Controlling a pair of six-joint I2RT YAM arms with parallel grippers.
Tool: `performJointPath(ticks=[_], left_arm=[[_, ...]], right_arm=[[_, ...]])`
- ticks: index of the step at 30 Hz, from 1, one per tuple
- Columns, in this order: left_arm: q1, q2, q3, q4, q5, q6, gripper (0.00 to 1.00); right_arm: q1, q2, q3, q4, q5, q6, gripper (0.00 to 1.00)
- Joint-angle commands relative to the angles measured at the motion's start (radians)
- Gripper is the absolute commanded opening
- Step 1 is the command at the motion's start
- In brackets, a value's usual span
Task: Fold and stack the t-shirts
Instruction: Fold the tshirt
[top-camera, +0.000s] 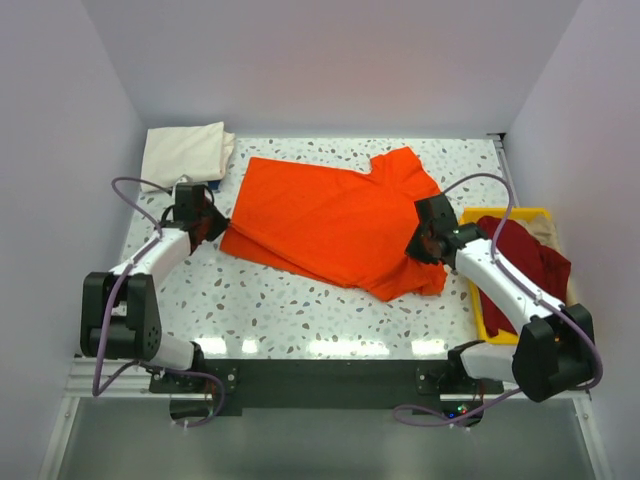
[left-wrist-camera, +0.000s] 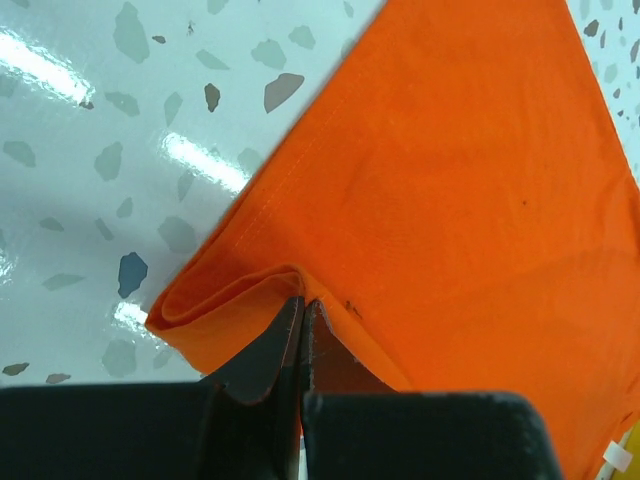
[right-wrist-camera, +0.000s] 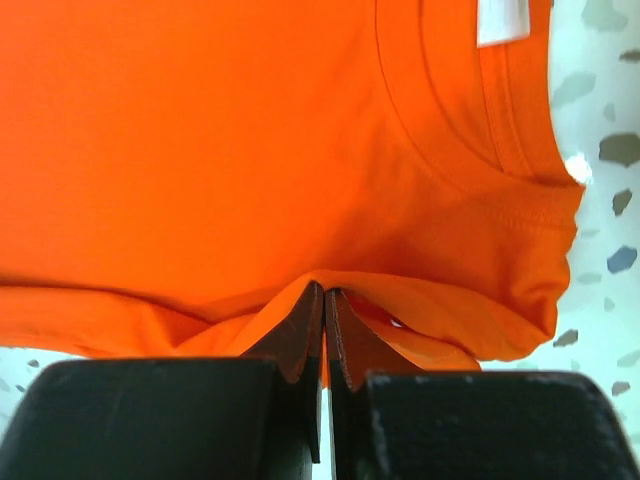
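The bright orange t-shirt lies spread across the middle of the table, neck end to the right. My left gripper is shut on its left corner, a folded hem edge. My right gripper is shut on the shirt's edge near the collar, where the white neck label shows. The cream t-shirt lies folded at the back left. The dark red t-shirt lies bunched in the yellow tray at the right.
The speckled white table is walled at the back and both sides. The tray sits against the right wall beside my right arm. A black rail runs along the near edge between the arm bases.
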Motion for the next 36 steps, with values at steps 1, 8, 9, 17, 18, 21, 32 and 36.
performJointPath(ticks=[1,8,9,17,18,21,32,36], left_arm=[[-0.001,0.037,0.04,0.06,-0.029,-0.049,0.0],[-0.001,0.089,0.064,0.066,-0.038,-0.064,0.0],[-0.001,0.092,0.067,0.062,-0.041,-0.066,0.0],[0.015,0.111,0.081,0.046,-0.063,-0.064,0.0],[0.018,0.109,0.081,0.046,-0.064,-0.064,0.0],[0.028,0.107,0.081,0.051,-0.057,-0.064,0.0],[0.038,0.17,0.123,0.065,-0.041,-0.063,0.0],[0.039,0.209,0.155,0.068,-0.035,-0.066,0.0]], right_arm=[[-0.053,0.016,0.06,0.091,-0.042,-0.047,0.0],[-0.147,0.039,0.054,0.14,-0.103,-0.06,0.0],[-0.154,0.038,0.05,0.145,-0.114,-0.06,0.0],[-0.216,0.008,0.008,0.162,-0.139,-0.08,0.0],[-0.225,0.004,0.002,0.162,-0.139,-0.081,0.0],[-0.24,-0.002,-0.008,0.16,-0.149,-0.089,0.0],[-0.283,-0.007,-0.039,0.171,-0.177,-0.101,0.0],[-0.294,0.011,-0.03,0.174,-0.18,-0.106,0.0]])
